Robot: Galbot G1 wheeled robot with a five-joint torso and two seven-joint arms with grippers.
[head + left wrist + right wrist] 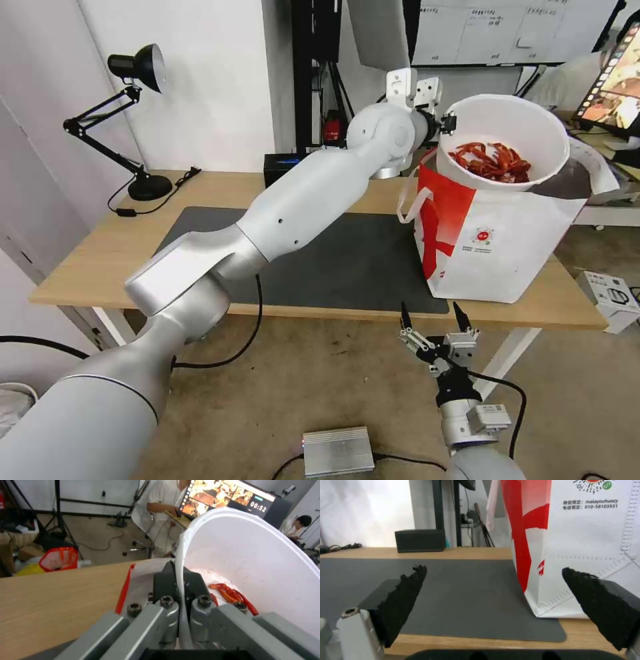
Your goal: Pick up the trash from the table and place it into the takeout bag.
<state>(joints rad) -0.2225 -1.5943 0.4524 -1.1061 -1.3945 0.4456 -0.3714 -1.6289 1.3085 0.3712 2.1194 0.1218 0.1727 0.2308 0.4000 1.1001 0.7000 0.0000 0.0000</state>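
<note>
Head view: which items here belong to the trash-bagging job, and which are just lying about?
Job: white round bowl of red crayfish shells, pinched by left gripper; boxy white takeout bag with red side panels; light-wood table.
Lying about: black desk lamp; black box; open right gripper.

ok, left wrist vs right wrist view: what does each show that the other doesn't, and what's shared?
Left wrist: the left gripper shut on the white bowl rim, red crayfish shells inside.
Right wrist: the open right gripper, dark grey mat, black box, and the takeout bag's printed front.
Both: the takeout bag and the wooden table.
</note>
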